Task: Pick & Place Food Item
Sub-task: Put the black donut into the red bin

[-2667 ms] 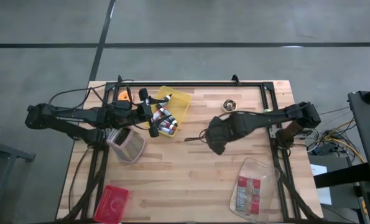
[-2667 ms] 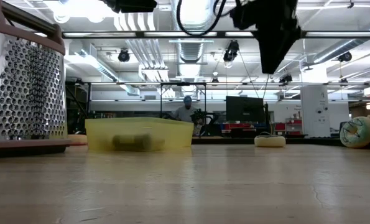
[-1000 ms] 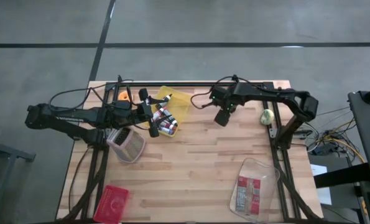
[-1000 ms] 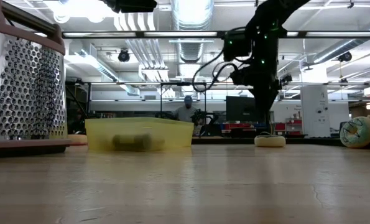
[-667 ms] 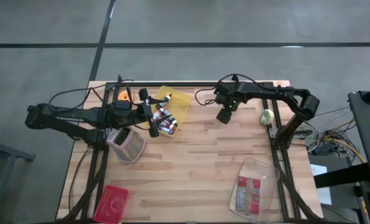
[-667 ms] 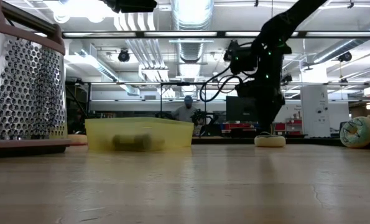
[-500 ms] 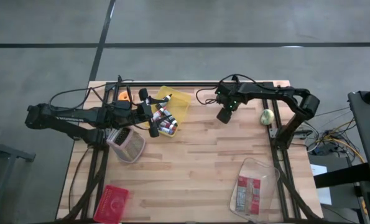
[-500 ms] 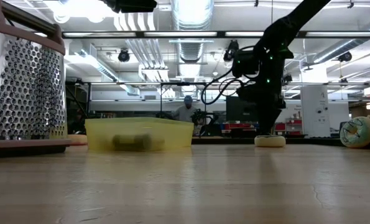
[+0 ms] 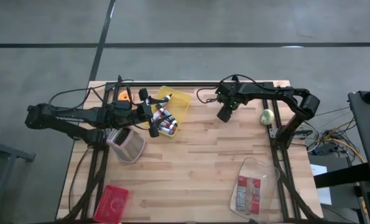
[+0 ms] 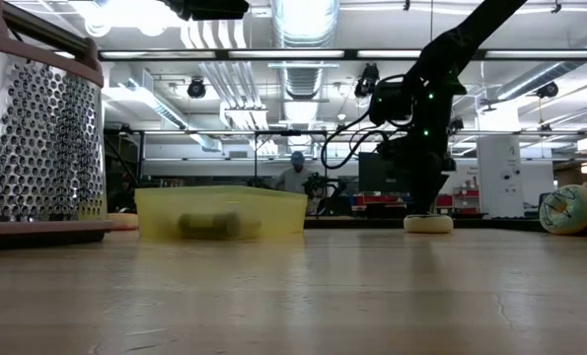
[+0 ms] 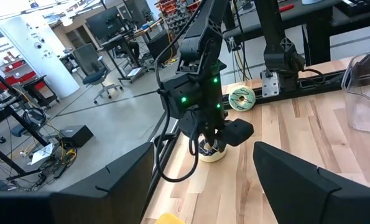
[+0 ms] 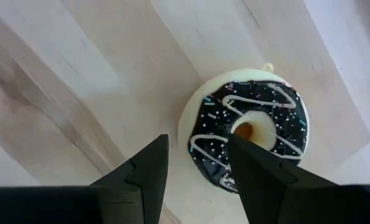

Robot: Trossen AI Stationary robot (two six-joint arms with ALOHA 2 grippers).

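A chocolate-frosted donut (image 12: 244, 134) with sprinkles lies flat on the wooden table near its far edge; it also shows in the low view as the donut (image 10: 428, 224). My right gripper (image 12: 197, 171) points down just above it, open. One finger stands over the donut's rim and the other over bare wood; I see no touch. From across the table my right gripper (image 11: 212, 140) is seen standing over the donut (image 11: 211, 152). My left gripper (image 9: 152, 118) waits open, raised beside the yellow bin (image 9: 175, 104).
The yellow bin holds several small items (image 9: 166, 126). A metal grater (image 9: 127, 144) stands near the left arm, and a red object (image 9: 112, 202) lies at the near left. A clear container (image 9: 254, 190) sits at the near right, and a green-frosted donut (image 9: 267, 116) at the right rail.
My right gripper has sunk toward the donut and drifted a little toward the table's right edge, having earlier swung from the table's middle to its far side. Its finger gap looks unchanged. The donut has not moved.
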